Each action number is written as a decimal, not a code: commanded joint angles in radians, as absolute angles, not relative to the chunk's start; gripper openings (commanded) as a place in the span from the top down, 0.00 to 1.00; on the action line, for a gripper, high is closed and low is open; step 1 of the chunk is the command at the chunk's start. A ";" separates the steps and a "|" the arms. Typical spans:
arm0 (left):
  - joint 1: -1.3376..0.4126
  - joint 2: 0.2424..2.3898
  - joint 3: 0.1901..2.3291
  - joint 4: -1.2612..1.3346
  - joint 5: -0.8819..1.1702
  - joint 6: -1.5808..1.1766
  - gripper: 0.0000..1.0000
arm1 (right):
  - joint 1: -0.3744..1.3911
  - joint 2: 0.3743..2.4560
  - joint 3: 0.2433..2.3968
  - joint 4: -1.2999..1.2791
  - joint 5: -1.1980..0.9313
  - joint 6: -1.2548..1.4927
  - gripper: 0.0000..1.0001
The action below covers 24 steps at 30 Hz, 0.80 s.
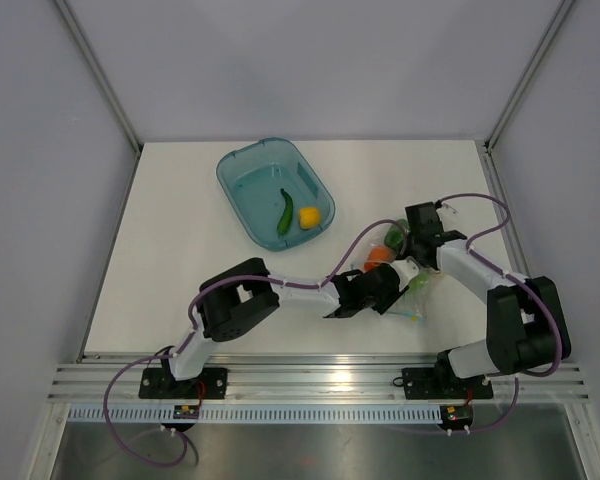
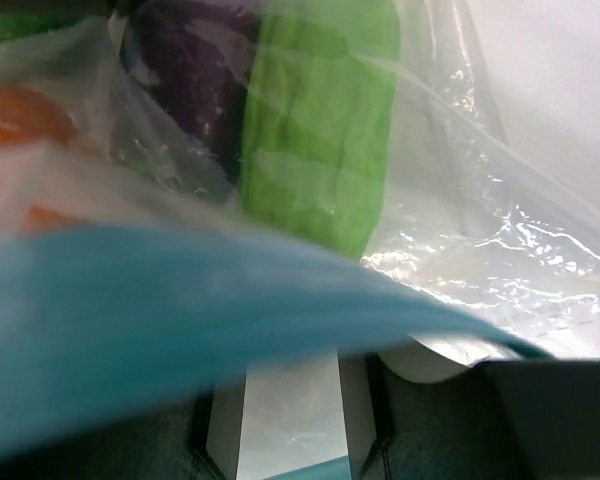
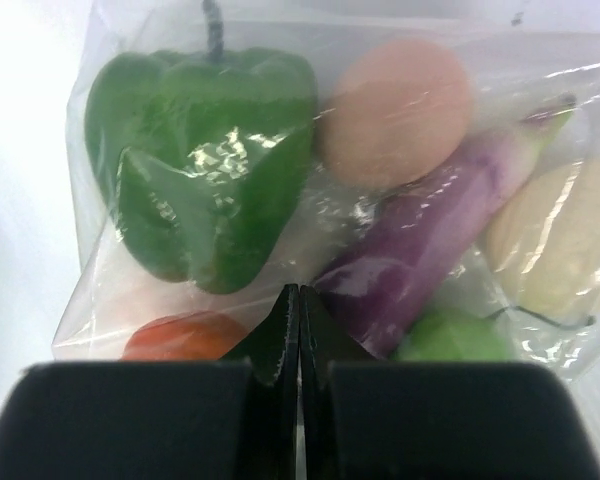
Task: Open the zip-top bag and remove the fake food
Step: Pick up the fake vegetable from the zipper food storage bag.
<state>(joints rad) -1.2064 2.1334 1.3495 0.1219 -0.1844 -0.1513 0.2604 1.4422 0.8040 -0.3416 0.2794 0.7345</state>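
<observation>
The zip-top bag [image 1: 412, 290] lies at the right of the table between my two grippers. In the right wrist view the bag [image 3: 90, 290] holds a green pepper [image 3: 205, 170], a purple eggplant [image 3: 420, 250], a pinkish round piece [image 3: 395, 110], a whitish piece [image 3: 560, 240] and an orange-red piece [image 3: 185, 335]. My right gripper [image 3: 300, 300] is shut, pinching the clear film. My left gripper [image 2: 292, 370] is at the bag's blue zip strip [image 2: 180, 290], which crosses over its fingertips; its fingers [image 2: 225, 420] stand apart. A green piece [image 2: 320, 130] shows through the film.
A rigid teal tub [image 1: 242, 170] stands at the back centre, holding a green cucumber [image 1: 285, 212] and a yellow lemon [image 1: 309, 216]. Grey walls enclose the table on three sides. The rail with both arm bases runs along the near edge [image 1: 320, 375].
</observation>
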 commanded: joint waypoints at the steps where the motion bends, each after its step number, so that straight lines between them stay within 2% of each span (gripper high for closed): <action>1: -1.206 2.074 1.342 0.118 -0.201 -0.158 1.00 | 0.227 1.373 0.776 -0.342 0.344 0.770 1.00; 16: -1.184 1.908 1.242 0.042 -0.264 -0.207 1.00 | 0.178 1.322 0.741 -0.364 0.425 0.834 1.00; 24: -1.134 1.861 1.273 -0.129 -0.153 -0.284 1.00 | 0.176 1.319 0.745 -0.365 0.417 0.830 0.99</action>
